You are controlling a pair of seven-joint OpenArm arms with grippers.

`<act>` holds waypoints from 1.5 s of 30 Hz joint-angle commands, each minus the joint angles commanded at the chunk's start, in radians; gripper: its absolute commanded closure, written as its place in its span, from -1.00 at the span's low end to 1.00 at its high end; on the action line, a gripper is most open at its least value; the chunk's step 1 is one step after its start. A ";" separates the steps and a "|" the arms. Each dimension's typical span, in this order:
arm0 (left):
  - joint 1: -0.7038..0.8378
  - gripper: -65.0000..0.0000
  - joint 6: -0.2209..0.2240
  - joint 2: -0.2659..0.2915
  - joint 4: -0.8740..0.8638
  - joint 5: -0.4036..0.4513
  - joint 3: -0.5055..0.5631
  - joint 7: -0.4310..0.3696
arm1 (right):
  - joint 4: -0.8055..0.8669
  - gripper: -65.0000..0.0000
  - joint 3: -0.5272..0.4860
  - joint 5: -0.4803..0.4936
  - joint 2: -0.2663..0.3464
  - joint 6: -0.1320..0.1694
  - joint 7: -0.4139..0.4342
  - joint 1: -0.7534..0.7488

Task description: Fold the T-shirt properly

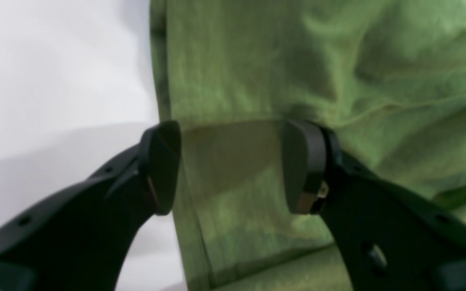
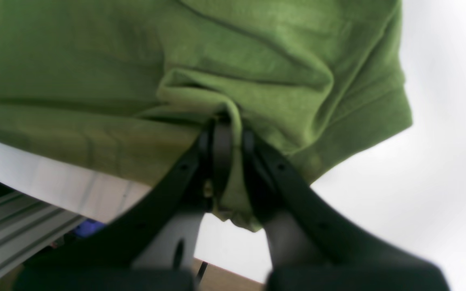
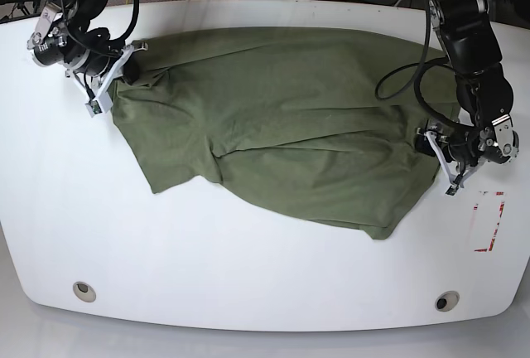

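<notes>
From the base view you see the whole olive-green T-shirt (image 3: 281, 118) spread rumpled across the white counter (image 3: 248, 267), with 2 arms at its opposite ends; that view is too small to show how either hand is set. Your right wrist view fills that in: the right hand (image 2: 227, 161) is clenched on a bunched fold of the fabric (image 2: 200, 60), which wrinkles toward the grip near the counter's edge. Your left wrist view shows the left hand (image 1: 233, 165) released, its 2 fingers (image 1: 303, 165) spread over a hemmed edge of the shirt (image 1: 297, 60), cloth lying between them ungripped.
</notes>
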 joint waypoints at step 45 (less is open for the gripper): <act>-0.029 -0.13 0.000 -0.015 -0.118 0.005 -0.055 -0.087 | 0.000 1.00 0.000 0.000 -0.005 0.000 0.002 0.006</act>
